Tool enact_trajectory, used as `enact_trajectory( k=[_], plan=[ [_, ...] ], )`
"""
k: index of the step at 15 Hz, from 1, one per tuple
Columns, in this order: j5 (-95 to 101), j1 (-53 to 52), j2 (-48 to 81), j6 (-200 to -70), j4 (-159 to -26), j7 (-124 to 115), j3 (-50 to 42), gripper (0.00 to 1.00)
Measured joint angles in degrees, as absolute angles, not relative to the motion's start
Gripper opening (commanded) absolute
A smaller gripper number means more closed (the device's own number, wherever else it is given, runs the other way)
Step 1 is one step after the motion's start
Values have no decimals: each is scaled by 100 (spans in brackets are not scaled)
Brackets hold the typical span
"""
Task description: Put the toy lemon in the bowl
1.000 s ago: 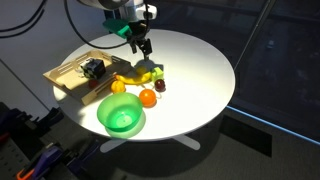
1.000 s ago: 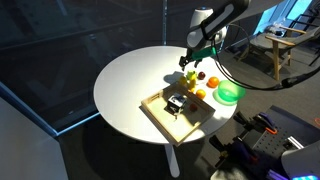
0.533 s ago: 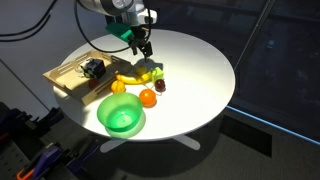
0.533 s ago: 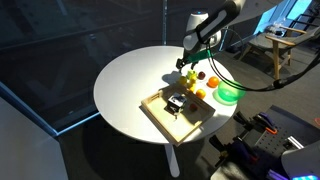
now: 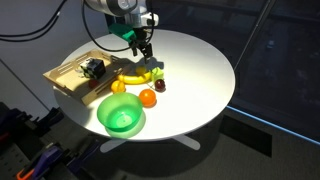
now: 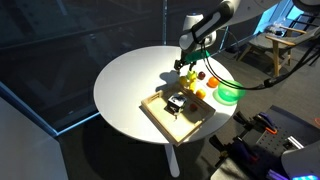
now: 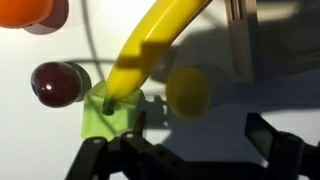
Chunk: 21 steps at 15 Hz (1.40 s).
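The toy lemon (image 5: 118, 87), small and bright yellow, lies on the white table behind the banana; the green bowl (image 5: 121, 119) holds nothing. In the opposite exterior view the lemon (image 6: 193, 86) lies in the fruit cluster, left of the bowl (image 6: 230, 92). My gripper (image 5: 144, 50) hangs open above the far side of the banana (image 5: 135, 76), near the lemon. In the wrist view the gripper (image 7: 185, 145) stands wide open and holds nothing. Just ahead of it lies the greenish-yellow round lemon (image 7: 188, 90). The bowl is out of the wrist view.
An orange ball (image 5: 148, 97) and a dark red fruit (image 5: 161, 87) lie by the banana (image 7: 150, 45); a green piece (image 7: 108, 112) sits at its end. The wooden tray (image 5: 60, 74) carries a dark object (image 5: 93, 67). The table's right half is bare.
The gripper has shifted a little lower and closer over the fruit cluster, staying open. The fruits and the bowl have not moved.
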<state>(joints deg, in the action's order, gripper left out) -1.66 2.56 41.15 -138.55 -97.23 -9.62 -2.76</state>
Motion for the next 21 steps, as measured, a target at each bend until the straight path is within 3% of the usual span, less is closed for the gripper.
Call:
enact_trajectory(
  k=[21],
  plan=[
    [-170,274,4740,-13666,-9160,-829,-266,100]
  ],
)
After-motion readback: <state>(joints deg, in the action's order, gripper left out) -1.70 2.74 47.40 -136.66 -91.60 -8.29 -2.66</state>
